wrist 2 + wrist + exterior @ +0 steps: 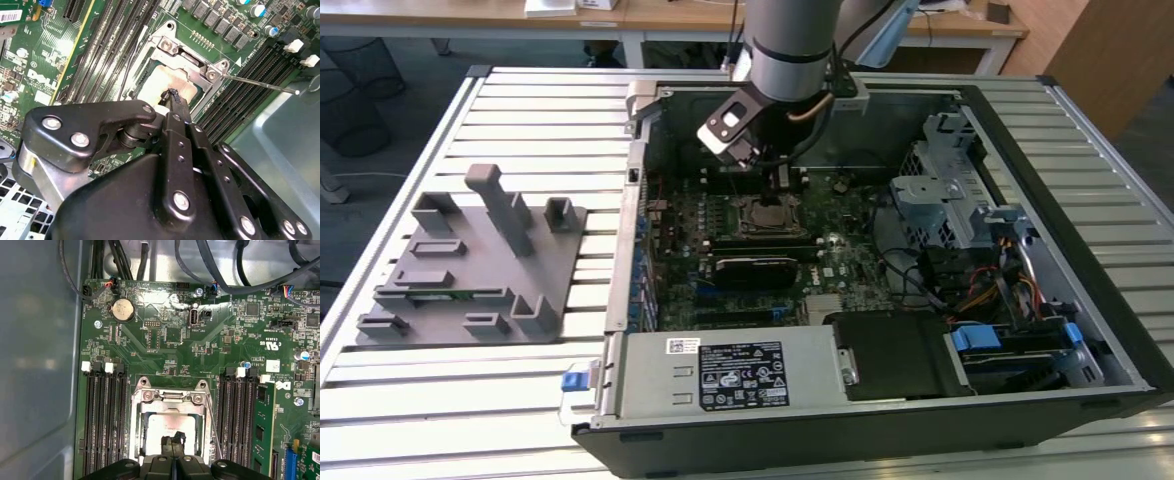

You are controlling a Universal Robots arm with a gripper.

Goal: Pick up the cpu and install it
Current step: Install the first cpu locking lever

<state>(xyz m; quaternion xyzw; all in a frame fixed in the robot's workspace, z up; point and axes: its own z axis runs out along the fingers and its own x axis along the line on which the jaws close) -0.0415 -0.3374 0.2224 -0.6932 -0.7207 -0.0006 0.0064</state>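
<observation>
The two black fingers (176,117) are pressed flat together, tip to tip, and the gripper (173,441) points down at the cpu (167,424). The cpu lies flat in the metal socket frame (172,396) on the green motherboard (165,340), its pale top showing through the frame's open window in both wrist views. The fingertips sit over the cpu, close to one of its edges. From where I stand I can't tell whether they touch the top or hang just above it.

A thin metal lever rod (260,82) runs out from a corner of the frame and crosses over the black memory slots (105,420), which line the socket on two opposite sides. Further out on the board there is a round silver coin battery (122,310), and dark cables (235,270) loop past the board's edge.

In the exterior view the grey arm (794,40) comes down from the far side into the open computer case (881,440), with the gripper over the socket in the far half of the board. A labelled power supply box (734,372) fills the case's near side. The case rests on a slatted metal table (454,420). A grey plastic fixture (467,260) with upright posts stands on that table at the exterior view's left, just beside the case and well apart from the gripper.
</observation>
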